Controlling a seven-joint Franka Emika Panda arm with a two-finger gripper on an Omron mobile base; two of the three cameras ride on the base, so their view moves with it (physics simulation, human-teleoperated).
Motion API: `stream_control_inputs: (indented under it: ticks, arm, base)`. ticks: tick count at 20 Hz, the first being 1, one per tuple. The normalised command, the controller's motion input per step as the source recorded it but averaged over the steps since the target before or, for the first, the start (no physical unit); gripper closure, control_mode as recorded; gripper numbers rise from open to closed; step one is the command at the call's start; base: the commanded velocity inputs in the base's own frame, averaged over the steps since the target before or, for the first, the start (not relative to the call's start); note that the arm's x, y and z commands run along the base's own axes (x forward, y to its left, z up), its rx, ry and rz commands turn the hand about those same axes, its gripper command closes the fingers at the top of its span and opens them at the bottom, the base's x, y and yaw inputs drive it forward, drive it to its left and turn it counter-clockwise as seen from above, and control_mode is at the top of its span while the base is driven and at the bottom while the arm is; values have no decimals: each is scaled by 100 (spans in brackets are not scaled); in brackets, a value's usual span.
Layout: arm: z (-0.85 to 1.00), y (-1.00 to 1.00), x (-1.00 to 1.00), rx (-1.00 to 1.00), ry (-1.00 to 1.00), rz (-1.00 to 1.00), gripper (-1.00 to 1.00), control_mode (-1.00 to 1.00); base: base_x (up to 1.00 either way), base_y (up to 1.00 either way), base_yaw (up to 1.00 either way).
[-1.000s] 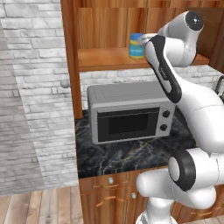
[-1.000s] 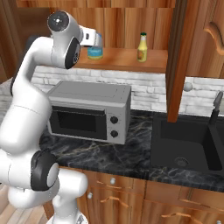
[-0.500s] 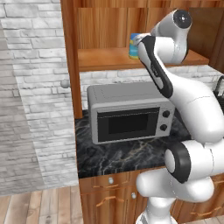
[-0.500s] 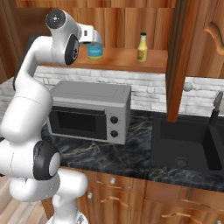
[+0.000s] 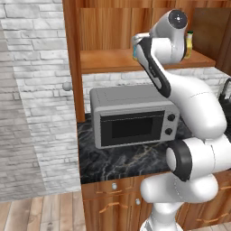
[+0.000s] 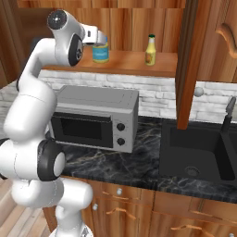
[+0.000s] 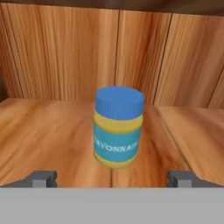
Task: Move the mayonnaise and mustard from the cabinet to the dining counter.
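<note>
Mayonnaise (image 7: pixel 118 127) stands upright on the cabinet (image 7: pixel 52 131) shelf at centre frame in the hand view, straight ahead of the gripper (image 7: pixel 112 178), jaws fully spread, empty, flanking it.

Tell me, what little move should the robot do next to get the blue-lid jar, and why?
Probably slide the gripper straight forward along the shelf. In the hand view the mayonnaise stands upright, centered between the two wide-open fingertips but ahead of them, untouched. Once the jar sits between them, closing should catch it. The mustard stands well off to the side, so it should not get bumped.
</note>
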Motion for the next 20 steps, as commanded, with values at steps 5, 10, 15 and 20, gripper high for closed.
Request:
stream_control_inputs:
  ticks: [5, 10, 15, 20]
  arm:
    - [0, 0, 31, 0, -1, -6, -100, -100]
    - [0, 0, 29, 0, 0, 0, -100, -100]
    - [0, -6, 23, 0, 0, 0, -100, -100]
    - [0, -10, 24, 1, 0, 0, -100, -100]
  base:
    - [0, 0, 0]
    - [0, 0, 0]
    - [0, 0, 0]
    - [0, 0, 0]
